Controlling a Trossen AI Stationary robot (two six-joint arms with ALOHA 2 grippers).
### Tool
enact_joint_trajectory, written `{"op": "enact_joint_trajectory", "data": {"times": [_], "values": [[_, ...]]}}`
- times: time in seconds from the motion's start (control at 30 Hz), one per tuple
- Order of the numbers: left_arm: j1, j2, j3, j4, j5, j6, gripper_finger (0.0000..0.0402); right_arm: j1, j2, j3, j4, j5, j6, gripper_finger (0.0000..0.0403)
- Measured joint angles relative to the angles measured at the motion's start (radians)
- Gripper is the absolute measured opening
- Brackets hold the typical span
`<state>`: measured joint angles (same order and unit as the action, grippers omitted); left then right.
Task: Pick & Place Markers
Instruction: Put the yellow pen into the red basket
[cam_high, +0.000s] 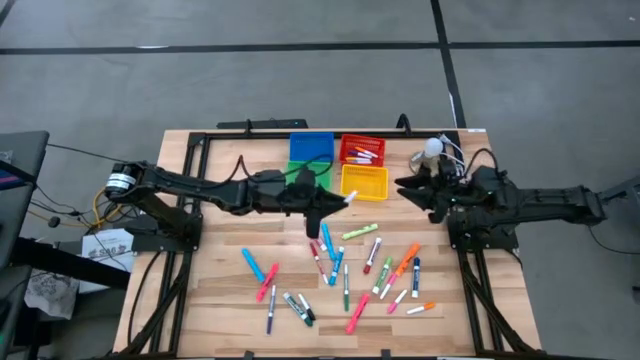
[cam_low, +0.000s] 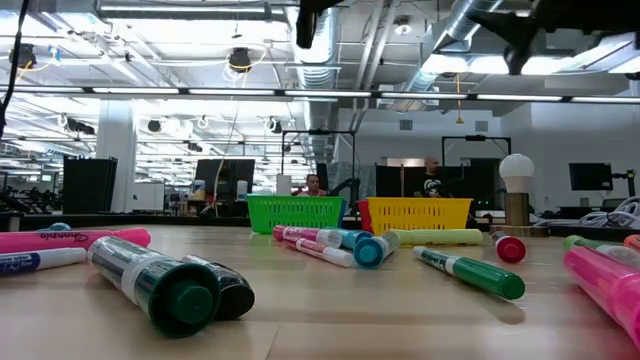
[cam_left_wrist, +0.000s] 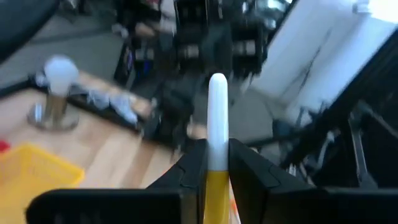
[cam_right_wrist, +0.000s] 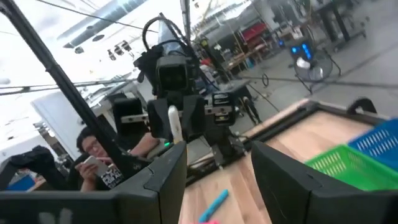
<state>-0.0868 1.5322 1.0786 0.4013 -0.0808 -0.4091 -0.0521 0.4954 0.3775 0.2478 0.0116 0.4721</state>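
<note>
Several markers (cam_high: 345, 268) with coloured caps lie scattered on the near half of the wooden table (cam_high: 220, 290); the low view shows them close up, such as a green marker (cam_low: 470, 272). My left gripper (cam_high: 335, 201) reaches in level over the table's middle, shut on a yellow-and-white marker (cam_left_wrist: 217, 124), beside the yellow bin (cam_high: 364, 181). In the right wrist view this marker (cam_right_wrist: 176, 124) points toward my right gripper (cam_right_wrist: 214, 180). My right gripper (cam_high: 405, 187) hangs open and empty above the table's right side. My left gripper pinches the marker's yellow part (cam_left_wrist: 216, 180) between its two fingers (cam_left_wrist: 191, 169). The fingers come level from the table's left and lie along the marker. Its white end (cam_left_wrist: 217, 106) sticks out past the fingertips toward the table's right. The marker is lifted clear of the table.
Blue (cam_high: 311, 147), red (cam_high: 362, 150) and green (cam_high: 308, 172) bins stand with the yellow one at the far middle; the red bin holds a few markers. A white ball on a stand (cam_high: 432, 150) with cables sits at the far right. People sit beyond the table (cam_low: 432, 175).
</note>
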Motion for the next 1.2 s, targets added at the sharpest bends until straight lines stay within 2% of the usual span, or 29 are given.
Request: {"op": "enact_joint_trajectory", "data": {"times": [0.37,0.57,0.87,1.0,1.2], "values": [[0.004,0.001,0.000,0.049,-0.045,0.004,0.0054,0.000,0.335,0.000,0.362,-0.015,-0.061,0.0240],[0.014,0.002,0.000,0.061,-0.047,0.004,0.0056,0.006,0.509,0.009,0.619,-0.015,-0.056,0.0246],[0.021,0.001,0.000,0.066,-0.048,0.003,0.0057,0.004,0.707,0.191,0.619,-0.017,-0.113,0.0245],[0.021,-0.001,0.000,0.061,-0.045,0.001,0.0057,-0.005,0.745,0.247,0.596,-0.041,-0.138,0.0245],[0.021,0.000,0.000,0.057,-0.044,0.001,0.0057,-0.025,0.752,0.260,0.582,-0.111,-0.128,0.0245]]}}
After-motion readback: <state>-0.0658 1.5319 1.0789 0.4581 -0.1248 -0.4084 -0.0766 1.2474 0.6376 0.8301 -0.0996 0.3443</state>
